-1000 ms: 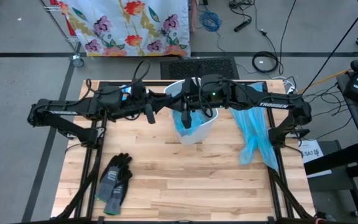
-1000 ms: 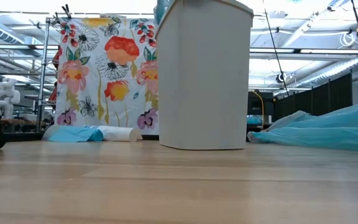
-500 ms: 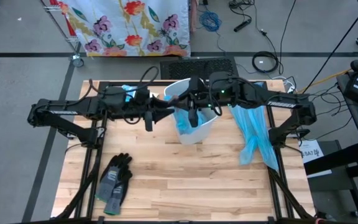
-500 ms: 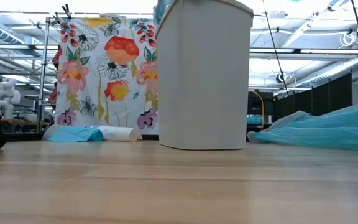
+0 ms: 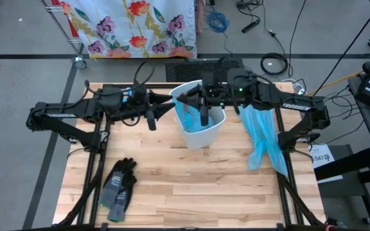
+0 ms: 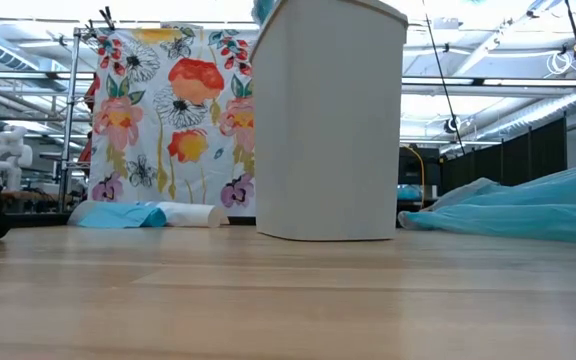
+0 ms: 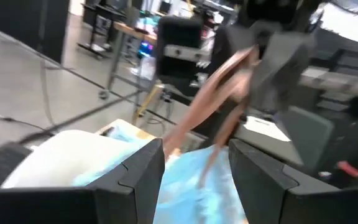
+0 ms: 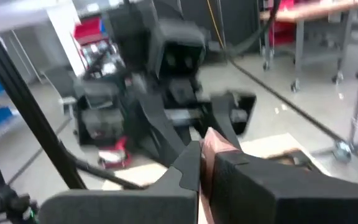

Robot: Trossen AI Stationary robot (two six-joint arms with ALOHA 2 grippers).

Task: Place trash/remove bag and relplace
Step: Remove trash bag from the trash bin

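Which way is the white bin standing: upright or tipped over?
Upright. The low view shows the white bin flat on its base on the table; from above its open top faces up, with a blue bag inside.

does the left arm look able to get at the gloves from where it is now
Probably yes. The gloves lie alone on bare wood on the left arm's side of the table, nothing over them. The left gripper, open, is up at the bin rim, so it must swing back.

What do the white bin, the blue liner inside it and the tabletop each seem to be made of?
White bin: probably plastic, with smooth matte walls.
Blue liner: thin plastic film, crinkled and translucent.
Tabletop: wood, pale planks with visible grain and seams, apparently lightly finished.
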